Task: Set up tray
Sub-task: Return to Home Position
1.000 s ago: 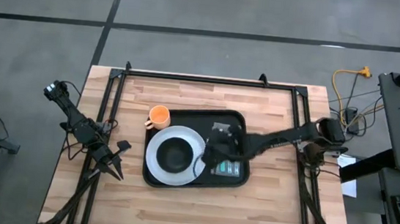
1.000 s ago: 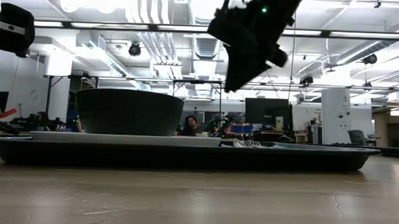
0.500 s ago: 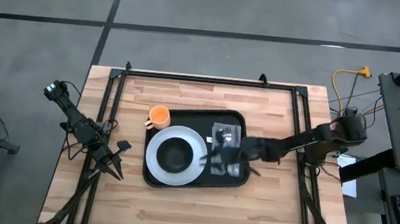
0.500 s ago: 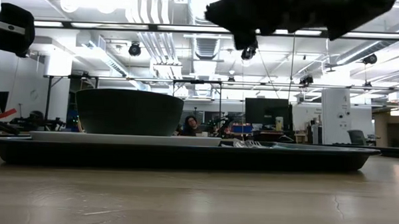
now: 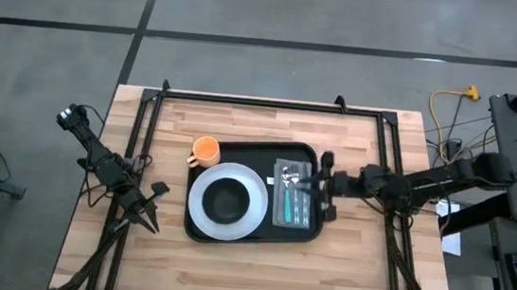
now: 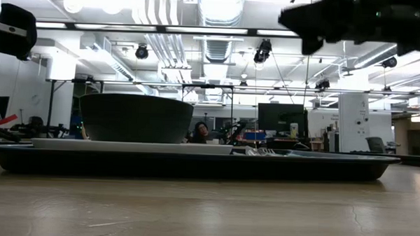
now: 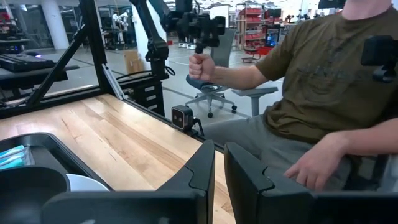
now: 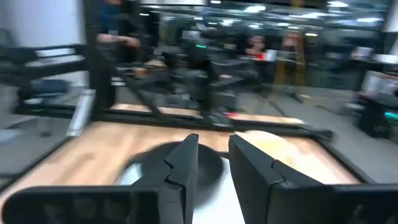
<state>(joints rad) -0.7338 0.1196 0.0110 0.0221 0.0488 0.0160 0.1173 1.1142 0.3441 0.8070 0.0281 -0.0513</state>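
Observation:
The black tray lies in the middle of the wooden table. On its left half a white plate carries a dark bowl. On its right half lies a pack of cutlery on a grey napkin. An orange cup stands on the tray at its far left corner. My right gripper hovers level over the tray's right rim, fingers a little apart, with nothing between them. My left gripper waits shut at the table's left side.
A black frame runs along the table's far edge and down both sides. Bare wood lies in front of the tray. Beyond the table's near side a person sits holding a control handle.
My right gripper has drawn back from over the tray's middle, beside the plate, toward the table's right edge and has risen. The cutlery pack it stood over now lies uncovered on the tray.

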